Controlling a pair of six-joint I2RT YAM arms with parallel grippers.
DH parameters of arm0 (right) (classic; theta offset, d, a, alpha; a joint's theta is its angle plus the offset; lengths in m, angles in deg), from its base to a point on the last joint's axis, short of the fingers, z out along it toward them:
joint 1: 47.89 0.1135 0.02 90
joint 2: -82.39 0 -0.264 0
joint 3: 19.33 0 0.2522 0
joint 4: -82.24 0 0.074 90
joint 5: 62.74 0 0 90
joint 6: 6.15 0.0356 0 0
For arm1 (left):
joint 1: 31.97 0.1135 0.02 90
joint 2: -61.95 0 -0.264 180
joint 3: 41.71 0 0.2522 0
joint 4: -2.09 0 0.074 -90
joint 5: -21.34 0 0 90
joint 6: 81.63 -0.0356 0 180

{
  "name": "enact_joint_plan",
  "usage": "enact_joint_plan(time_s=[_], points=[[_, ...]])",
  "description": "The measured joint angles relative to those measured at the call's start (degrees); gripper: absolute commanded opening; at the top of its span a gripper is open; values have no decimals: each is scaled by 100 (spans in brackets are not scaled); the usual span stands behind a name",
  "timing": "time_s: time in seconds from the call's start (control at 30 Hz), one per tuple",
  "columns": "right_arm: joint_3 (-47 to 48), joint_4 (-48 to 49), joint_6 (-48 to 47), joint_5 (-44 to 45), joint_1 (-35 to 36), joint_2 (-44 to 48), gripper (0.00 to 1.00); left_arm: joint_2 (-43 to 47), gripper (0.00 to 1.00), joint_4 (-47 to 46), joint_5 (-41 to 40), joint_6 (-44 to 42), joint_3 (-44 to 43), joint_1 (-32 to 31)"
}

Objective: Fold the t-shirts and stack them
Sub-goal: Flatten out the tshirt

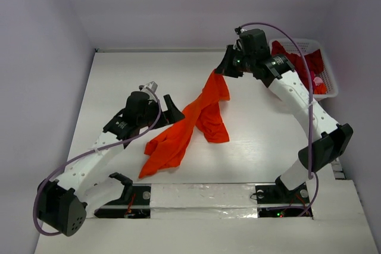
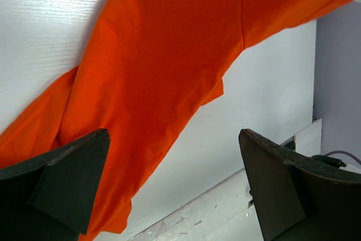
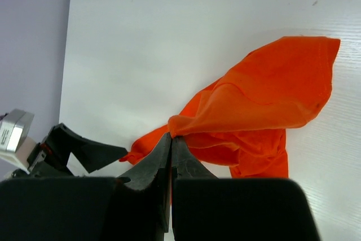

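Note:
The bright orange t-shirt (image 1: 190, 123) hangs in a long, twisted strip from my right gripper (image 1: 222, 71) down to the table near the left arm. That gripper (image 3: 171, 135) is shut on a pinch of the shirt's edge, and the cloth (image 3: 265, 94) drapes below it. My left gripper (image 1: 169, 110) is open beside the middle of the strip. In the left wrist view its fingers (image 2: 79, 173) stand wide apart over the orange cloth (image 2: 163, 60), holding nothing. Dark red t-shirts (image 1: 300, 62) and a bit of pink (image 1: 318, 80) lie bunched in the basket.
A white lattice basket (image 1: 331, 75) sits at the back right corner against the wall. Walls close the table on the left, back and right. A taped strip (image 1: 202, 196) runs along the near edge between the arm bases.

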Motion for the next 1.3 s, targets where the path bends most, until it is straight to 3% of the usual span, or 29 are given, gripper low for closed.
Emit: enact_joint_plan(time_s=[0.23, 0.7, 1.0, 1.3], points=[[199, -20, -46, -201, -417, -186, 0, 350, 99, 199, 72, 96, 216, -20], [1537, -352, -247, -525, -1069, -1054, 0, 1060, 99, 1657, -529, 245, 380, -70], [2304, -457, -350, -702, -1298, -1641, 0, 955, 99, 2149, -651, 337, 553, -260], [2448, -540, -350, -925, -1513, -1928, 0, 1193, 99, 2677, -1193, 507, 603, -299]])
